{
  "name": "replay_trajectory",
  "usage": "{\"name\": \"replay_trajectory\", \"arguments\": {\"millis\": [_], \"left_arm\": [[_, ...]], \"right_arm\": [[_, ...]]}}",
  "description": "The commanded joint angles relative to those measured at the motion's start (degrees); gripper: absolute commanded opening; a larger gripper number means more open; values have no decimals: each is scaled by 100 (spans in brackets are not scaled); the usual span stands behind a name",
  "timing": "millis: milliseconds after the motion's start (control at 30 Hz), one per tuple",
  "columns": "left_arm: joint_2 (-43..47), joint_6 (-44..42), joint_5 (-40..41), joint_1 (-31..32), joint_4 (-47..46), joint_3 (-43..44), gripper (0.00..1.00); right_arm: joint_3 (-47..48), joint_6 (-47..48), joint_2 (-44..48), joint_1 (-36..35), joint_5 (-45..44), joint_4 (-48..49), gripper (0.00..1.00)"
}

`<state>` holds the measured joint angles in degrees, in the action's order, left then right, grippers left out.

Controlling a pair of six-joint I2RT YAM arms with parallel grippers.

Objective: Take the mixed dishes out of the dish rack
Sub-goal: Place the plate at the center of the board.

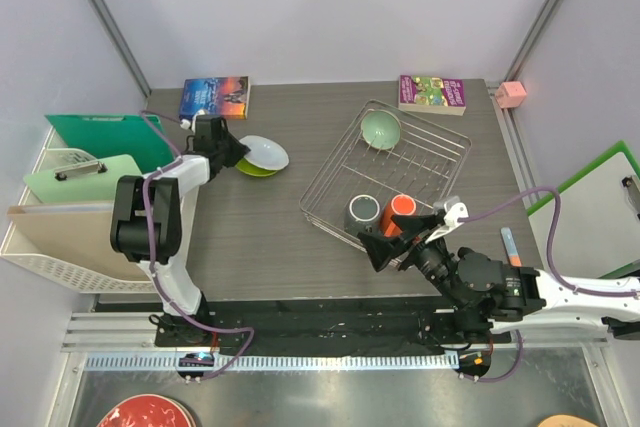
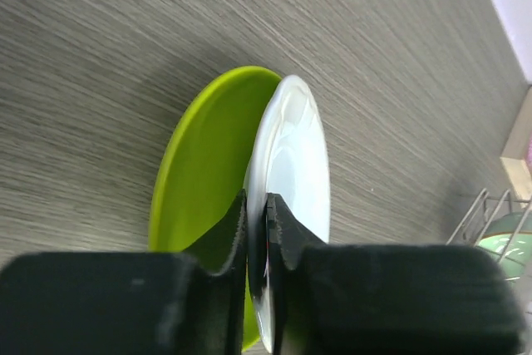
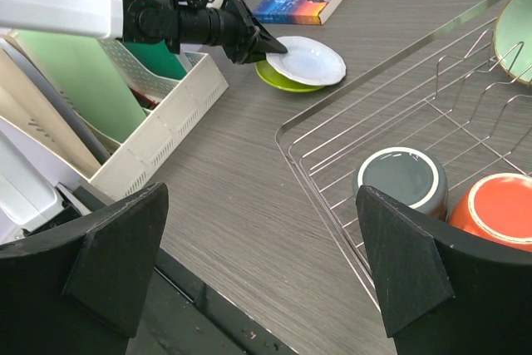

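Observation:
My left gripper (image 2: 258,214) is shut on the rim of the light grey plate (image 2: 295,164), which lies on or just over the lime-green plate (image 2: 208,155) on the table, left of the dish rack (image 1: 335,157). The top view shows that gripper (image 1: 232,152), the grey plate (image 1: 268,152) and the lime plate (image 1: 252,170). In the rack are the mint-green bowl (image 1: 381,128) at the far end and, upside down at the near end, the grey mug (image 1: 362,213) and the orange mug (image 1: 403,209). My right gripper (image 3: 266,263) is open and empty beside the rack's near corner, close to the grey mug (image 3: 401,180).
A blue book (image 1: 215,97) lies at the back left and a purple book (image 1: 432,93) behind the rack. White file trays (image 1: 50,237) with green clipboards stand along the left edge. A red plate (image 1: 145,415) lies below the table's front rail.

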<state>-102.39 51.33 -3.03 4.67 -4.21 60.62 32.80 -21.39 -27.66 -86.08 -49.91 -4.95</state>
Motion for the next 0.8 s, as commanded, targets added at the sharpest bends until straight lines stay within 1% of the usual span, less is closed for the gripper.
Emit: {"name": "replay_trajectory", "arguments": {"millis": [0, 33, 100, 133, 300, 333, 433, 600, 767], "left_arm": [[-1, -167, -216, -54, 639, 249, 17], [34, -176, -190, -54, 640, 214, 22], [157, -229, -137, -54, 684, 143, 25], [210, -246, -119, -62, 745, 100, 28], [500, -317, -40, -71, 930, -15, 35], [622, -343, -23, -71, 965, -24, 38], [895, -369, 91, -71, 1123, -77, 43], [1300, -431, 258, -71, 1501, -24, 46], [1827, -396, 267, -71, 1624, -6, 48]], "right_arm": [[95, -76, -143, -14, -150, 64, 99], [87, -94, -134, -14, -151, 64, 100], [60, -129, -108, -14, -168, 73, 100], [43, -129, -108, -14, -168, 82, 100], [43, -103, -108, -14, -168, 82, 99], [43, -103, -125, -14, -177, 82, 100], [34, -129, -117, -14, -177, 82, 100], [-36, -146, -82, -14, -186, 126, 100], [-19, -155, -38, -14, -396, 205, 100]]}}
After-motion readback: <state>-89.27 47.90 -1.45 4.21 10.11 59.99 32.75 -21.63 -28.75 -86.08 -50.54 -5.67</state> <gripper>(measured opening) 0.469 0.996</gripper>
